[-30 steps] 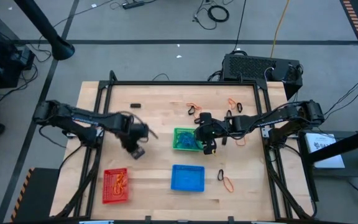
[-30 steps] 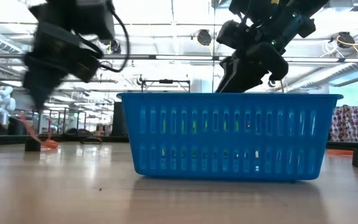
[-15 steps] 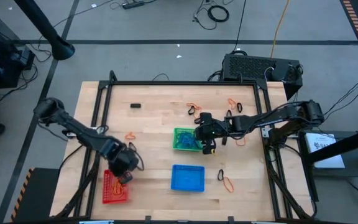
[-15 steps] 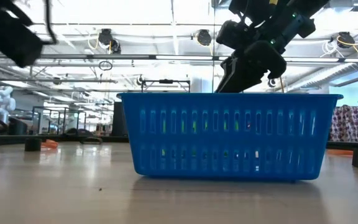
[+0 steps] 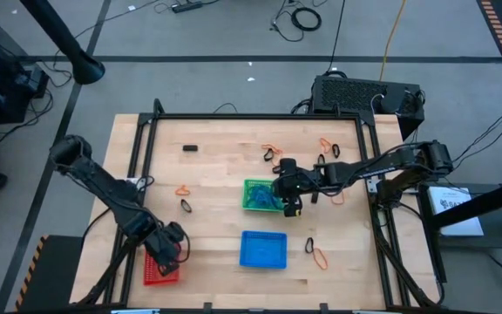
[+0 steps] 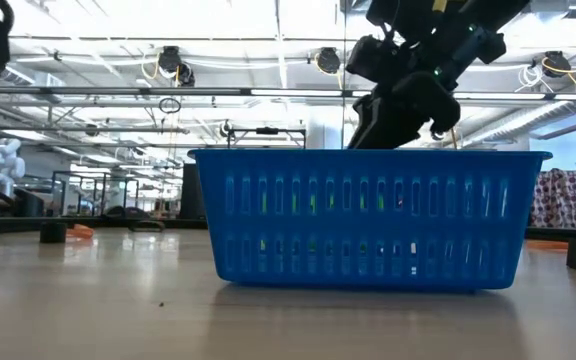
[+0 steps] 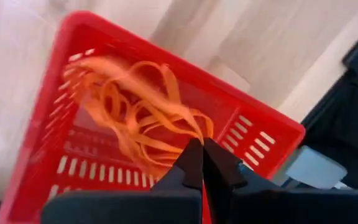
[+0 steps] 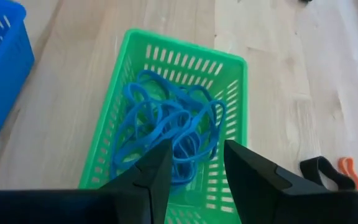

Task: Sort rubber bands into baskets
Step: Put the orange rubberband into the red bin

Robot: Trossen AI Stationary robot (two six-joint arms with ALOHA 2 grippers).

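Note:
My left gripper (image 5: 171,247) hangs shut over the red basket (image 5: 157,277) at the table's near left. The basket holds a pile of orange rubber bands (image 7: 135,118). My right gripper (image 5: 291,199) hovers open and empty over the right end of the green basket (image 8: 185,53), above the tangle of blue rubber bands (image 8: 166,124) lying inside. The blue basket (image 5: 262,249) stands nearer the front edge. Loose orange and black bands (image 5: 184,197) lie flat on the wood. My left gripper pinches an orange rubber band's strand (image 7: 194,132) between its two fingertips, coming from above and slanting down. From there the band runs down into the orange pile in the red basket. I cannot tell one strand from two.
More loose bands lie at the far middle (image 5: 271,152), far right (image 5: 328,146) and near right (image 5: 315,252). A small dark block (image 5: 190,148) sits at the far left. In the low view the blue basket (image 6: 368,220) fills the foreground and hides the others. A black frame borders the table.
My left gripper has swung from the table's left middle toward the near edge, ending above the red basket, rolling as it went and staying shut. An orange and a black band remain where it was. My right gripper has kept still.

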